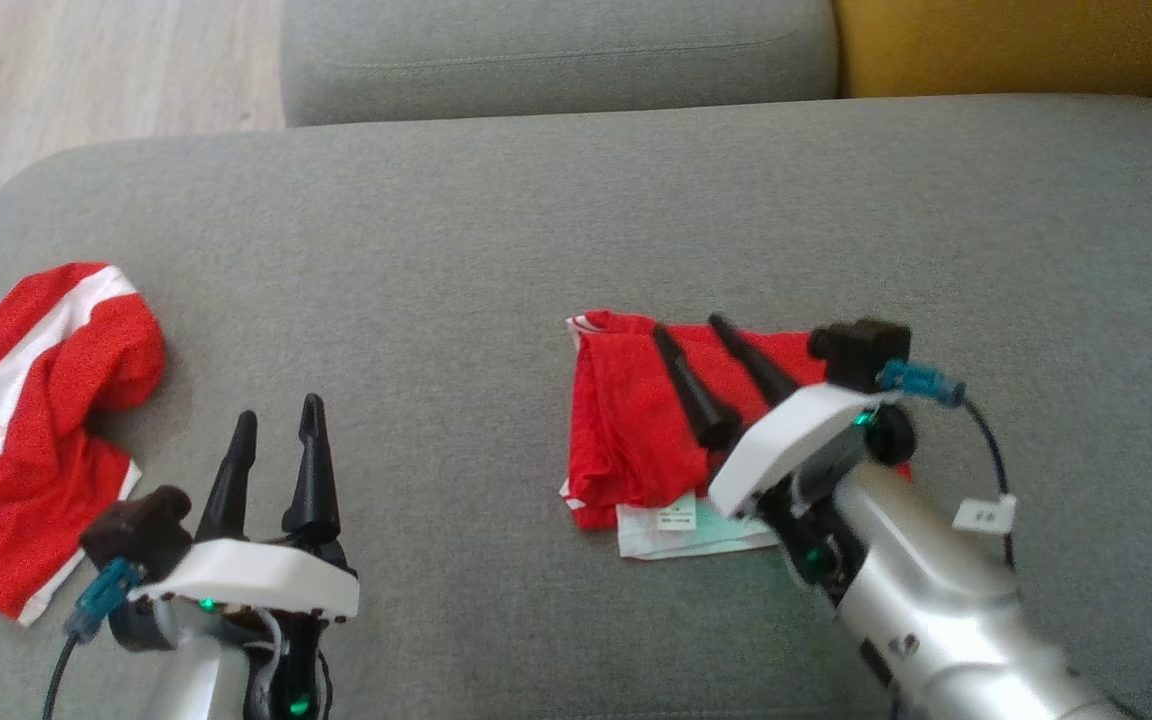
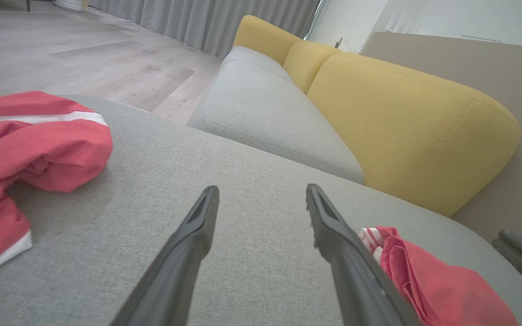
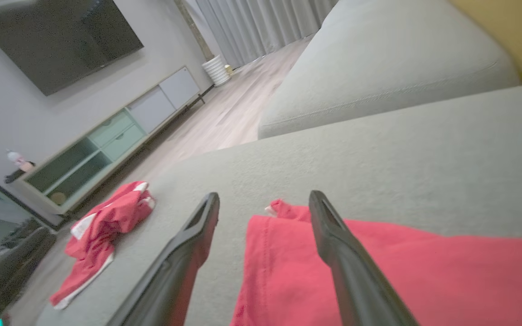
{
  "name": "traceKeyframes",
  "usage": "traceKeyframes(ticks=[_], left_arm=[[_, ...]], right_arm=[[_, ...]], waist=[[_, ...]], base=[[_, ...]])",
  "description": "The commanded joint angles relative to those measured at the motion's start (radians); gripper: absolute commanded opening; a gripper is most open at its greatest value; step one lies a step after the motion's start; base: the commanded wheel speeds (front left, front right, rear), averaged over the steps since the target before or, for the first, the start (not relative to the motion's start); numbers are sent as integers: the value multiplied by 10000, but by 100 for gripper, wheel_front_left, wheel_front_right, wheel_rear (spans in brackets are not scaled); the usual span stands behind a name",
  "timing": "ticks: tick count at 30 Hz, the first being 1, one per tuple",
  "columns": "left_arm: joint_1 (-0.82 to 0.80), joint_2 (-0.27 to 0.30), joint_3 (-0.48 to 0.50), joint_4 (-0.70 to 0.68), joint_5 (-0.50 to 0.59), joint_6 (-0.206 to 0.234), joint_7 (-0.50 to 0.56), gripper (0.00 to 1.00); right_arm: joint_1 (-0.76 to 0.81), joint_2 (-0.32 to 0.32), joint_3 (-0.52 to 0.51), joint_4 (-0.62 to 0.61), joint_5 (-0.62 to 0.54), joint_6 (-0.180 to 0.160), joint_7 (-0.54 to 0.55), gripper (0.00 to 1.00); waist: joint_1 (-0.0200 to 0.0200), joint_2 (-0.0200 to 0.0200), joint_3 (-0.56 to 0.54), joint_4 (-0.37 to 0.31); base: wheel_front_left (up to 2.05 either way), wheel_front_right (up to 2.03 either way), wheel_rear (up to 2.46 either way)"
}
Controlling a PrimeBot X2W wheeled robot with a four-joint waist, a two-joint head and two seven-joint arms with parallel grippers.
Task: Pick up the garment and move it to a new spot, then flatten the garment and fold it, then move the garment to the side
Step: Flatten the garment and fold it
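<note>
folded red cloth garment [image 1: 636, 430]: middle of grey fabric sofa cushion [image 1: 536, 230] | right gripper [image 1: 687, 325]: over garment, fingers apart, gripping nothing | left gripper [image 1: 279, 407]: spread wide, empty, above bare cushion | crumpled red white-striped garment [image 1: 26, 420]: cushion's left edge

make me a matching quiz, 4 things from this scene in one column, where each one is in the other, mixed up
1 folded red garment
2 crumpled red garment
3 left gripper
4 yellow cushion

a at the back right
b under the open right gripper
c open, over bare grey sofa
d left end of the seat

Pairs: 1-b, 2-d, 3-c, 4-a
</note>
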Motion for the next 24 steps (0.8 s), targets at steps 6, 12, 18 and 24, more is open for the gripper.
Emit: traceKeyframes(ticks=[6,12,18,24], left_arm=[[-248,78,400,-576,20,45,-55,100],[-257,78,394,-831,34,15,-55,100],[-128,78,338,-975,194,3,-55,100],[126,78,232,-1074,428,73,-55,100]], right_arm=[[-810,-35,-1416,158,-2387,35,-418,100],[-242,-1035,-2974,-558,-4231,35,-877,100],[1090,-1315,-4491,-1706,-5025,35,-1127,100],[2394,-866,-5483,-2670,-5503,35,-1216,100]], waist=[[0,-1,-125,-413],[0,-1,-166,-582],[0,-1,-167,-655],[0,-1,-116,-650]], base=[[0,0,0],[0,0,0],[0,0,0],[0,0,0]])
